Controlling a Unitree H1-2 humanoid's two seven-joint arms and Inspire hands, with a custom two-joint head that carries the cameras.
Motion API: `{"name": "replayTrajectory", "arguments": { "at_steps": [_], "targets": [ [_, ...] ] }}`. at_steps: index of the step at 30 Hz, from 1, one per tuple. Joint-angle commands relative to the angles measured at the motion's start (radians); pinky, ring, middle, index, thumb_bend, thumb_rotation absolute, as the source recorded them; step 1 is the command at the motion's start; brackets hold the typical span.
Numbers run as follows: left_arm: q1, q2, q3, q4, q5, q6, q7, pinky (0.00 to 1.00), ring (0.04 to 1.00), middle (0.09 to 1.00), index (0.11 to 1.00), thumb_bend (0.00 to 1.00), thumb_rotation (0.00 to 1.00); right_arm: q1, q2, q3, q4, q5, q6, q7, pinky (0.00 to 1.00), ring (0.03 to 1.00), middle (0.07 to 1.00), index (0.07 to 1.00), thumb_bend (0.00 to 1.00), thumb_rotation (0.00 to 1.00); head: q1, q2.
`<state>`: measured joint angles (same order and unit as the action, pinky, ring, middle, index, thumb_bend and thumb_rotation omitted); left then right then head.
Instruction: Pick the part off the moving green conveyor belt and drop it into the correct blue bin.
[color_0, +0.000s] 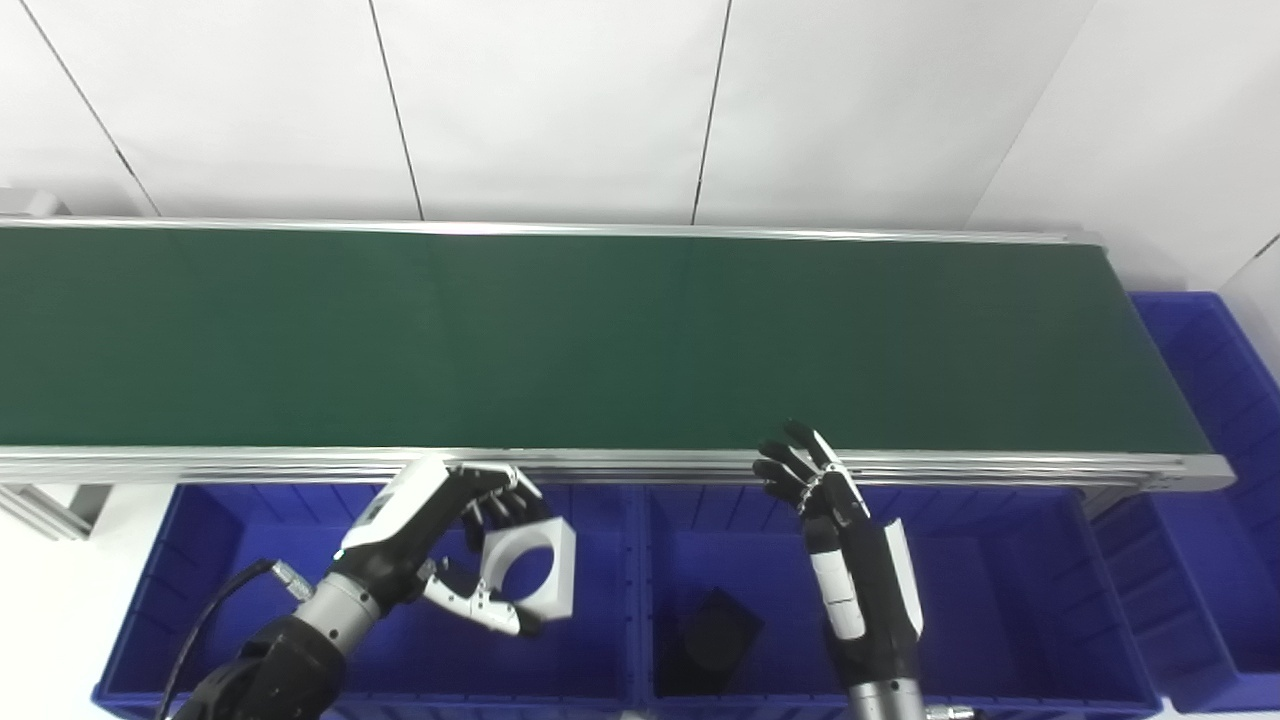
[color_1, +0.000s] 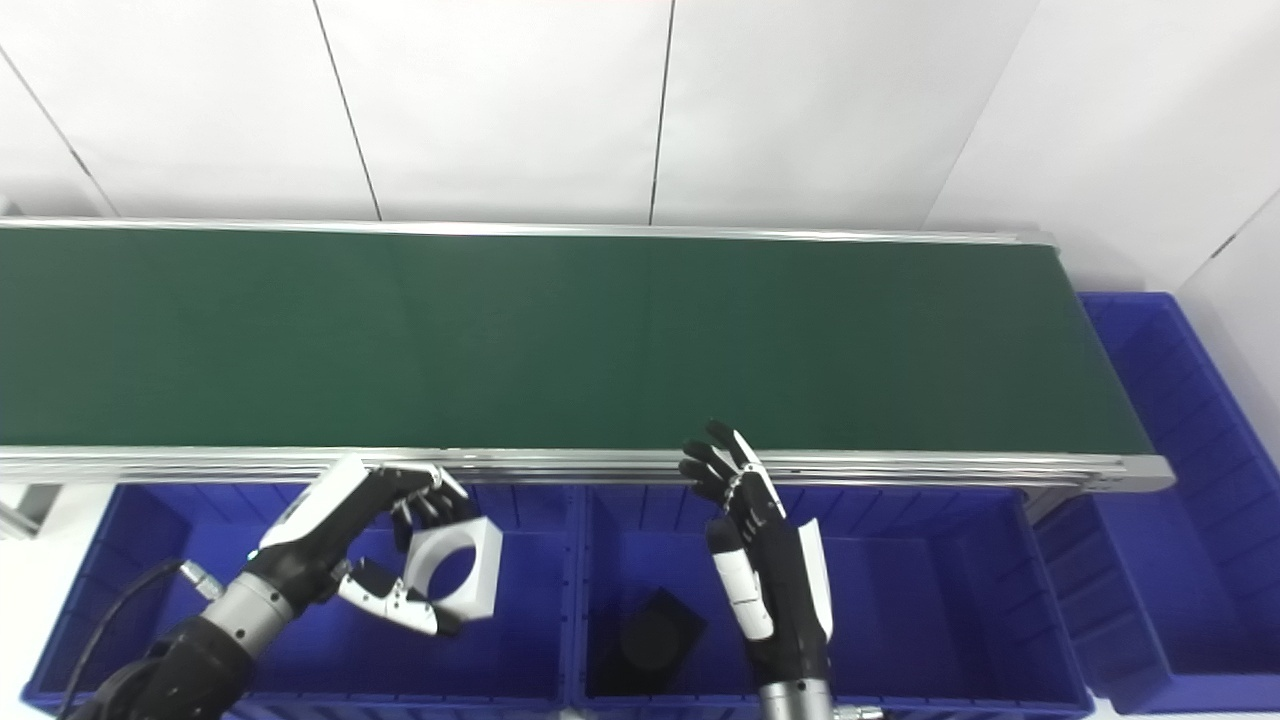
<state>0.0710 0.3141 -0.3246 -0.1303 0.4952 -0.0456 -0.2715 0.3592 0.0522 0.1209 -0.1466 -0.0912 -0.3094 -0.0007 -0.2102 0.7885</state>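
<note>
My left hand (color_0: 440, 530) is shut on a white square part with a round hole (color_0: 530, 565) and holds it above the left blue bin (color_0: 230, 560), just below the belt's near rail. It shows in the right eye view too (color_1: 455, 570). The green conveyor belt (color_0: 600, 340) carries nothing in view. My right hand (color_0: 830, 510) is open and empty, fingers up, over the middle blue bin (color_0: 980, 570) near the belt's front rail.
A black square part (color_0: 710, 640) lies in the middle bin. Another blue bin (color_0: 1220, 400) stands at the belt's right end. A silver rail (color_0: 650, 465) runs along the belt's near edge. A white wall stands behind.
</note>
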Motion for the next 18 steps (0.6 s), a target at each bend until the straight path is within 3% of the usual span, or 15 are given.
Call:
{"name": "replayTrajectory", "arguments": {
  "at_steps": [1, 9, 11, 12, 13, 14, 16, 17, 18],
  "targets": [
    [-0.016, 0.009, -0.01, -0.025, 0.045, 0.041, -0.016, 0.31, 0.407, 0.492, 0.548, 0.47, 0.0, 0.003, 0.007, 0.002, -0.031, 0.013, -0.012, -0.002, 0.79, 0.796, 0.826, 0.898, 0.71, 0.91, 0.003, -0.002],
    [-0.04, 0.0, -0.039, 0.021, 0.177, 0.162, -0.038, 0.29, 0.41, 0.486, 0.574, 0.46, 0.0, 0.008, 0.006, 0.005, -0.028, 0.016, -0.012, 0.0, 0.79, 0.797, 0.823, 0.897, 0.72, 0.91, 0.019, -0.014],
    [-0.043, -0.008, -0.044, 0.012, 0.215, 0.223, -0.058, 0.42, 0.409, 0.506, 0.552, 0.49, 0.0, 0.009, 0.008, 0.004, -0.026, 0.017, -0.016, -0.002, 0.79, 0.794, 0.821, 0.894, 0.71, 0.91, 0.021, -0.015],
    [-0.047, -0.01, -0.051, 0.009, 0.235, 0.257, -0.078, 0.42, 0.409, 0.507, 0.55, 0.49, 0.0, 0.009, 0.008, 0.004, -0.024, 0.017, -0.018, -0.003, 0.79, 0.794, 0.821, 0.893, 0.71, 0.91, 0.021, -0.017],
    [-0.053, -0.01, -0.059, 0.007, 0.256, 0.292, -0.103, 0.46, 0.516, 0.615, 0.525, 0.5, 0.02, 0.009, 0.008, 0.004, -0.023, 0.016, -0.019, -0.003, 0.78, 0.796, 0.822, 0.894, 0.71, 0.91, 0.022, -0.019],
    [-0.061, -0.005, -0.074, 0.005, 0.279, 0.322, -0.135, 0.51, 0.616, 0.716, 0.684, 0.55, 0.01, 0.009, 0.008, 0.004, -0.021, 0.016, -0.021, -0.003, 0.79, 0.796, 0.822, 0.894, 0.71, 0.92, 0.021, -0.019],
    [-0.076, 0.005, -0.1, 0.006, 0.316, 0.36, -0.186, 0.63, 0.757, 0.817, 0.808, 0.58, 0.09, 0.008, 0.006, 0.005, -0.017, 0.016, -0.024, -0.001, 0.79, 0.797, 0.822, 0.895, 0.71, 0.92, 0.022, -0.021],
    [-0.08, 0.006, -0.104, 0.006, 0.315, 0.374, -0.202, 0.72, 0.857, 0.902, 0.886, 0.64, 0.19, 0.008, 0.005, 0.005, -0.016, 0.016, -0.025, -0.001, 0.79, 0.798, 0.823, 0.895, 0.71, 0.92, 0.022, -0.021],
    [-0.081, 0.004, -0.104, 0.005, 0.313, 0.382, -0.211, 0.73, 0.865, 0.91, 0.893, 0.65, 0.2, 0.008, 0.004, 0.005, -0.015, 0.015, -0.026, -0.001, 0.79, 0.798, 0.823, 0.895, 0.71, 0.92, 0.022, -0.021]
  ]
}}
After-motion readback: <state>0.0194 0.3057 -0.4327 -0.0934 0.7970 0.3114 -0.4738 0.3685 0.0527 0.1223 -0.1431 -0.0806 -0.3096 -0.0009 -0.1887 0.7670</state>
